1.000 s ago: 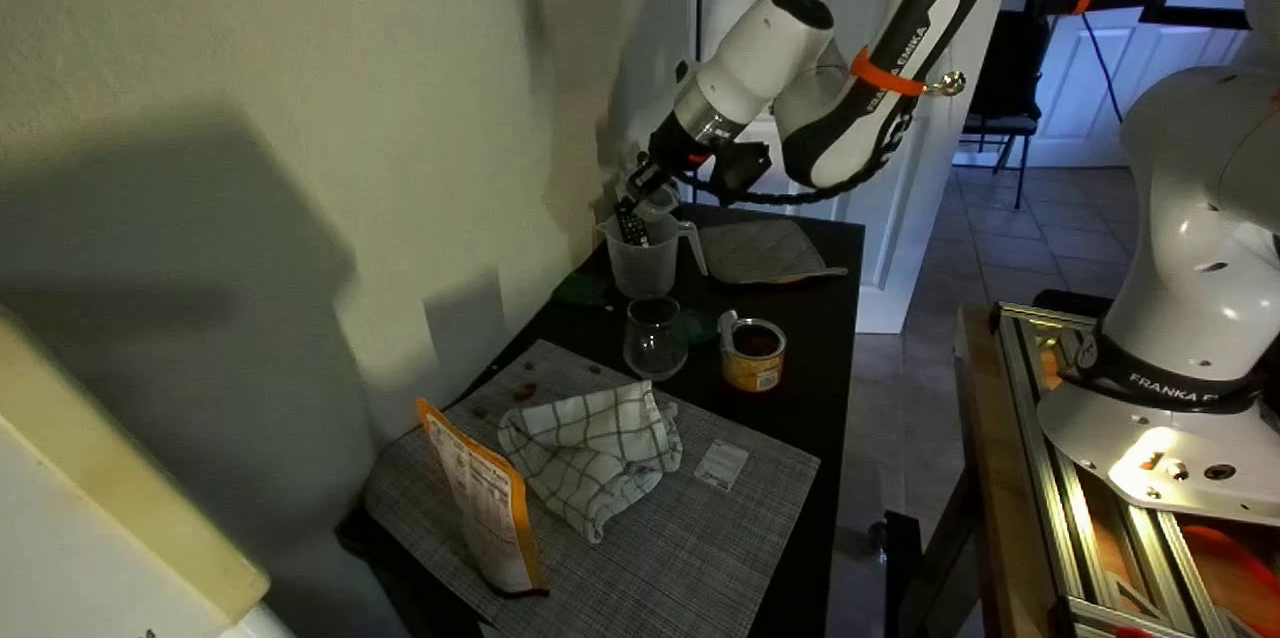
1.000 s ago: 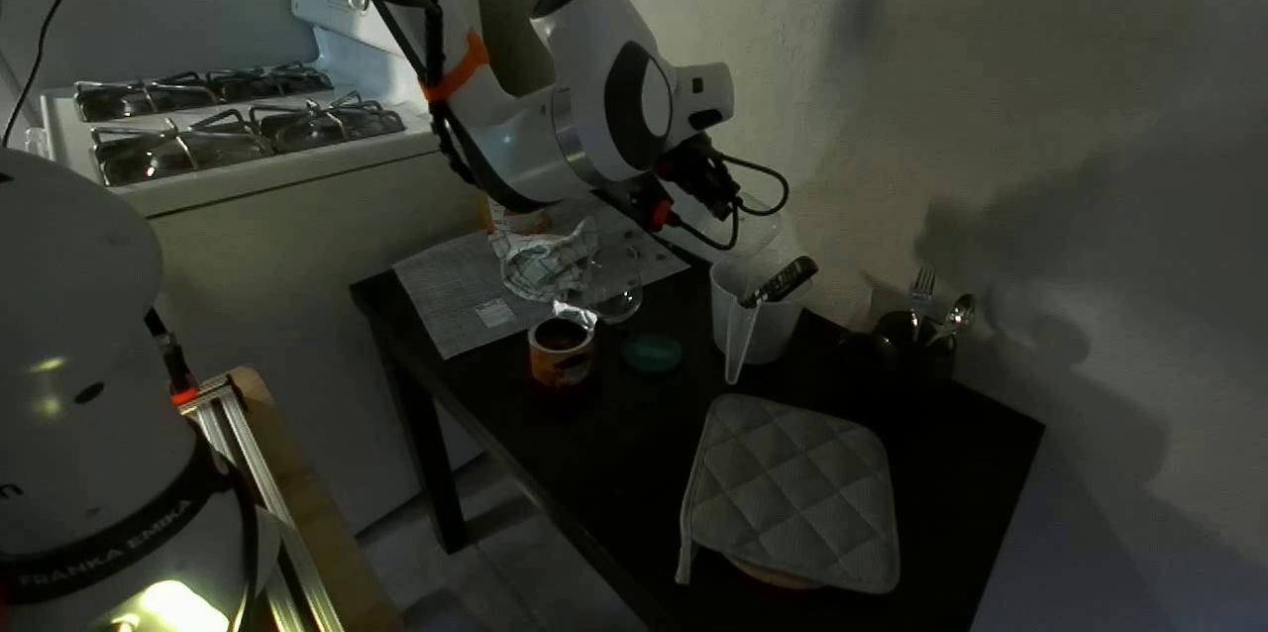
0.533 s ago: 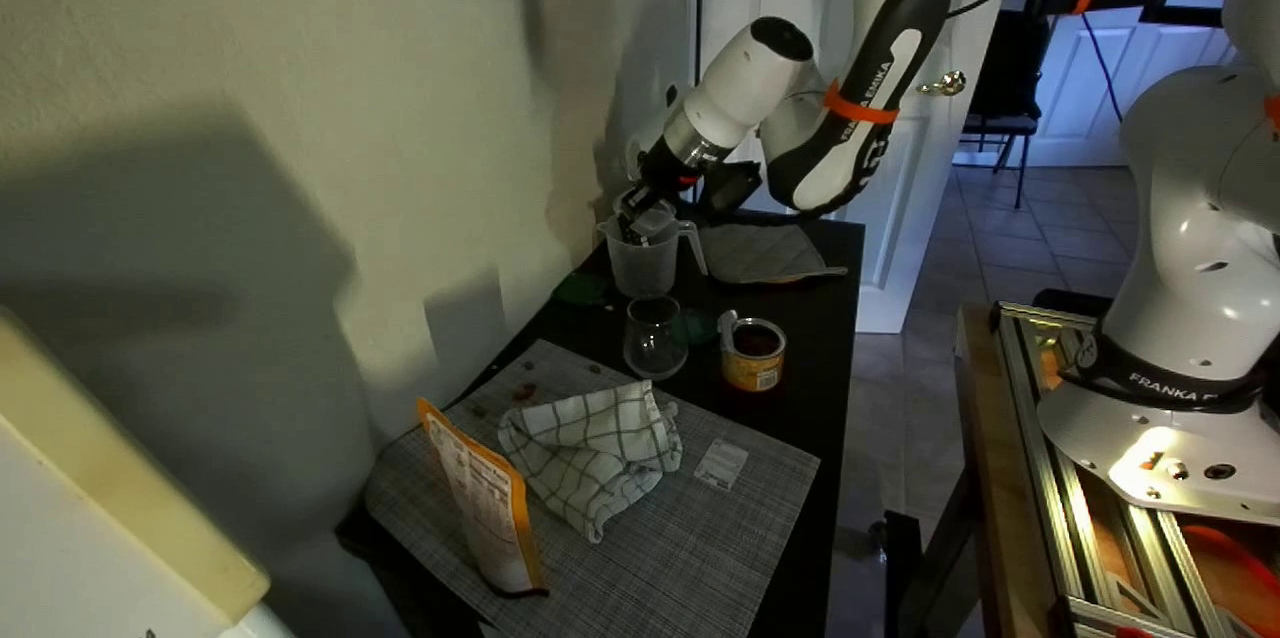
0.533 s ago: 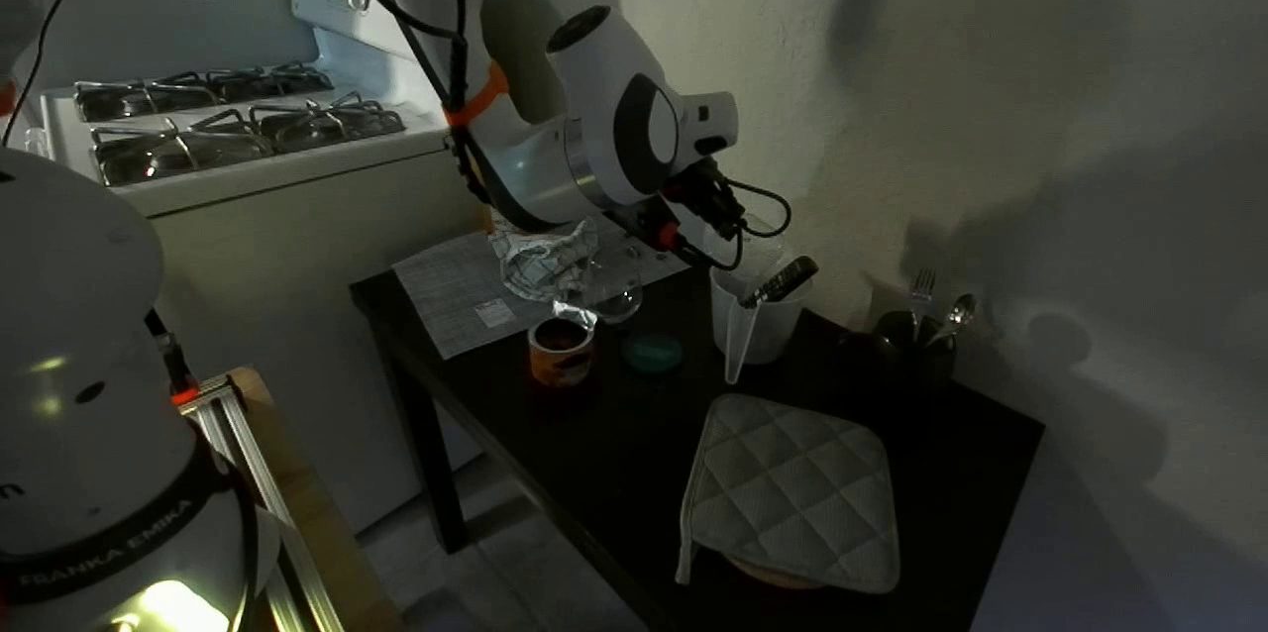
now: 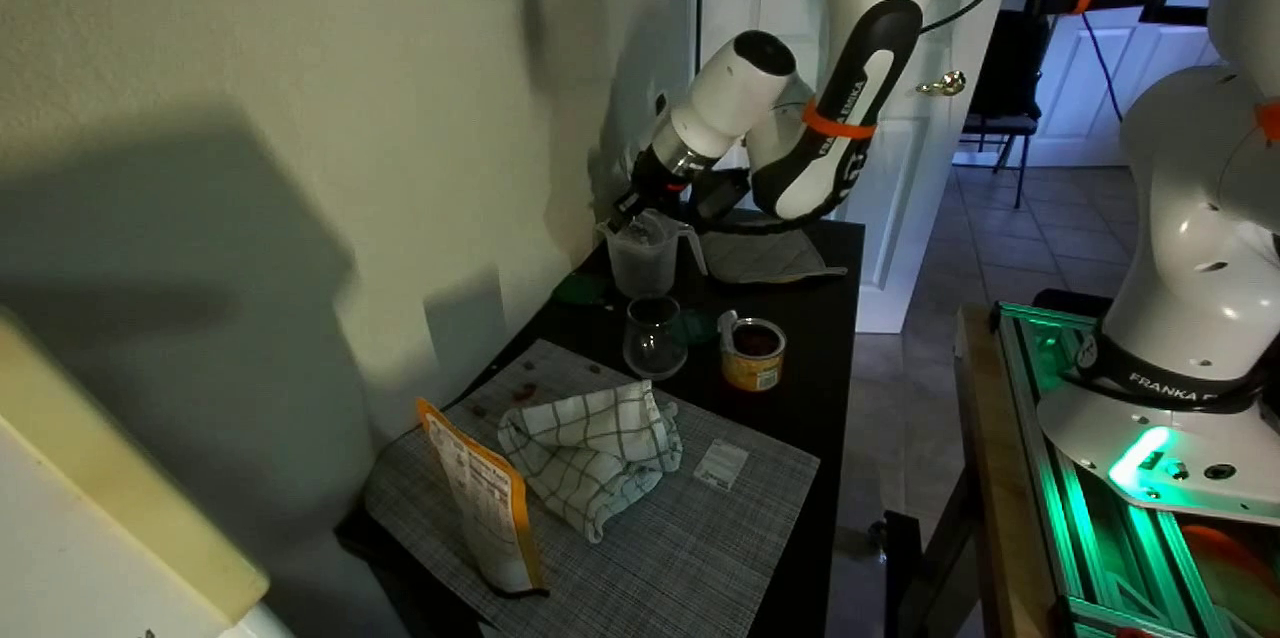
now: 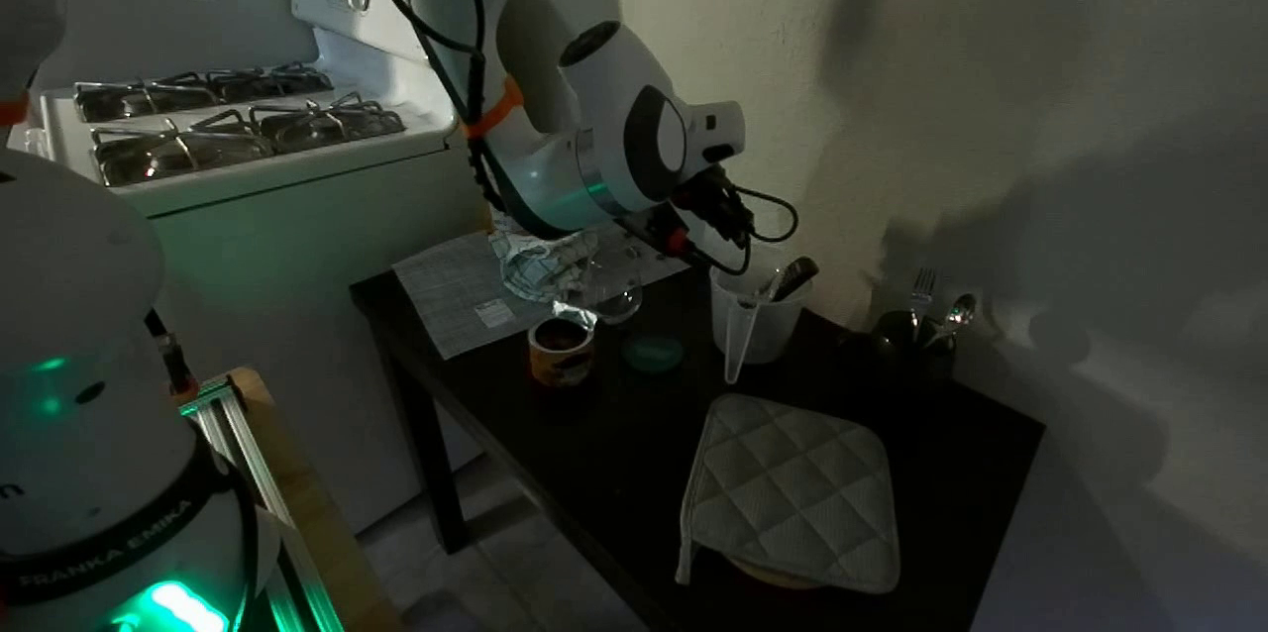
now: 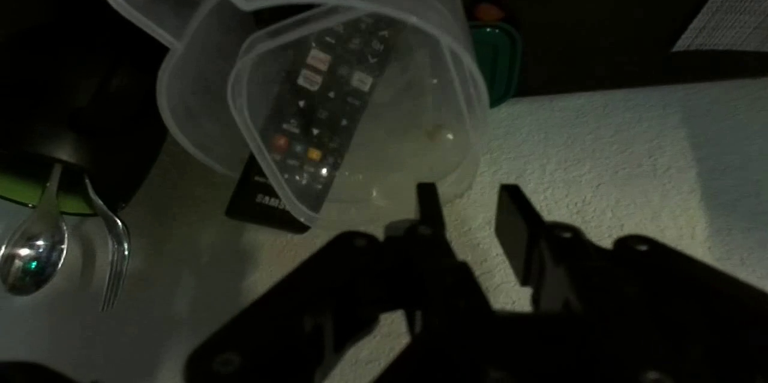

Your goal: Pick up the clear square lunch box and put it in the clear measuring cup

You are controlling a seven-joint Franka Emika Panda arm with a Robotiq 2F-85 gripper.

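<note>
Nearest in an exterior view, an orange-edged pouch (image 5: 485, 508) stands on a woven grey placemat (image 5: 690, 553) beside a crumpled checked cloth (image 5: 600, 458), with a rounded clear glass (image 5: 656, 346) and squat orange can (image 5: 752, 373) beyond. Farther back, the translucent plastic measuring cup (image 5: 643, 272) stands upright; in its mouth sits the clear square lunch box (image 7: 408, 131), round-cornered and thin-rimmed, with a black remote (image 7: 258, 200) showing through it and jutting past the cup's rim. Just beside the box the gripper (image 7: 468, 197) is unclenched, jaws modestly apart, rough wall (image 7: 600, 149) between them; whether a tip touches the box I cannot tell.
</note>
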